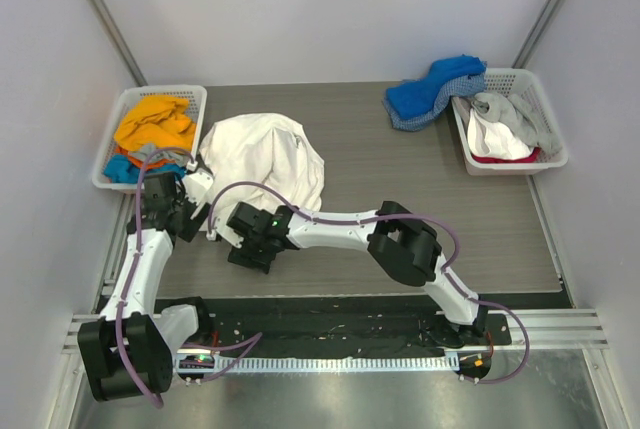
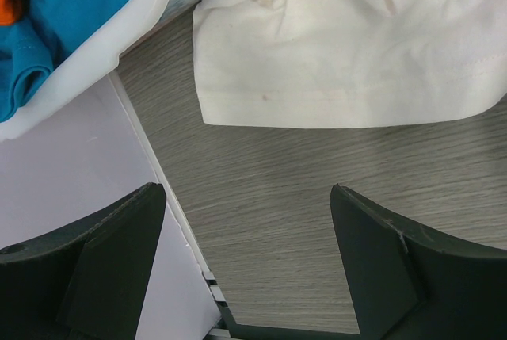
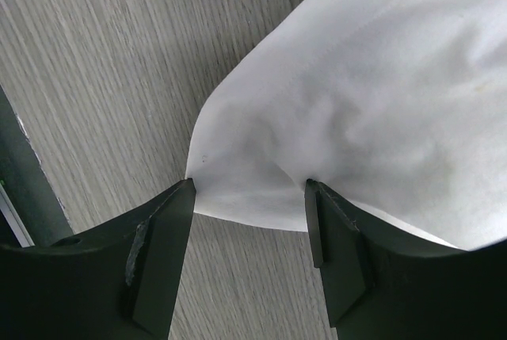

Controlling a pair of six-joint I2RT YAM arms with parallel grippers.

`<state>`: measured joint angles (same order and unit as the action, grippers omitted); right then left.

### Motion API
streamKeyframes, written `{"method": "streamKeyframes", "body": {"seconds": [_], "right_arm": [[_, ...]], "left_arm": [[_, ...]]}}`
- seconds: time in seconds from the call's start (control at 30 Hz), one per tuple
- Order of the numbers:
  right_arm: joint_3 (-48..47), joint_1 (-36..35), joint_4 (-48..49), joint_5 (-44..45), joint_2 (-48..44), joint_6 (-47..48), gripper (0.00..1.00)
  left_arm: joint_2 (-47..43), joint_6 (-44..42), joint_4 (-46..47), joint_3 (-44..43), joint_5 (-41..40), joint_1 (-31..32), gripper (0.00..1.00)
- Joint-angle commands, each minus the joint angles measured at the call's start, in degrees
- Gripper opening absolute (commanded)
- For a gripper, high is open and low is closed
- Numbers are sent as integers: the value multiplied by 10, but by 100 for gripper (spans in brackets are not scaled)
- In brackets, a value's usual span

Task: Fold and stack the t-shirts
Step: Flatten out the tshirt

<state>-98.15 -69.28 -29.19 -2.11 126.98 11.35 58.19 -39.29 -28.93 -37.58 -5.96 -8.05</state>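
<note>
Your right gripper [image 3: 249, 193] sat low on the table [image 1: 420, 179] with its jaws moderately apart, a corner of the white t-shirt [image 1: 265, 154] lying in the gap between them but not pinched. Your left gripper [image 2: 247, 193] hung wide open over bare wood, the shirt's near hem just ahead of its fingers and clear of them, beside the left basket [image 1: 190, 101].

The shirt itself lay in a rumpled heap at the left-centre of the table, unfolded, its chest logo not visible from any view. An orange shirt [image 1: 155, 121] was bunched in the left basket. A blue shirt [image 1: 425, 89] spilled over the edge of the right basket [image 1: 545, 114], where a grey shirt [image 1: 510, 114] lay among other garments.

By the look of it, you were at the very start: taking hold of the first garment so it could be spread flat. No fold had been made and no stack begun. The next move called for your right jaws to close on that corner, and for your left gripper to advance to the hem and close on a single layer. Both arms would then need to draw apart to pull the cloth smooth.
</note>
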Motion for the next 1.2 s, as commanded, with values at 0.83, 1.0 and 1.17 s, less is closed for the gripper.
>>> {"method": "streamKeyframes", "body": {"seconds": [0.83,1.0,1.17], "right_arm": [[18,-20,-17,39,-65,-11,69],[14,-20,-16,33,-52,-8,68],[8,-20,-16,9,-38,-10,68]], "left_arm": [[-15,11,23,1,15,-6,90],[-12,8,29,10,15,-6,90],[-4,8,40,16,15,-6,90]]}}
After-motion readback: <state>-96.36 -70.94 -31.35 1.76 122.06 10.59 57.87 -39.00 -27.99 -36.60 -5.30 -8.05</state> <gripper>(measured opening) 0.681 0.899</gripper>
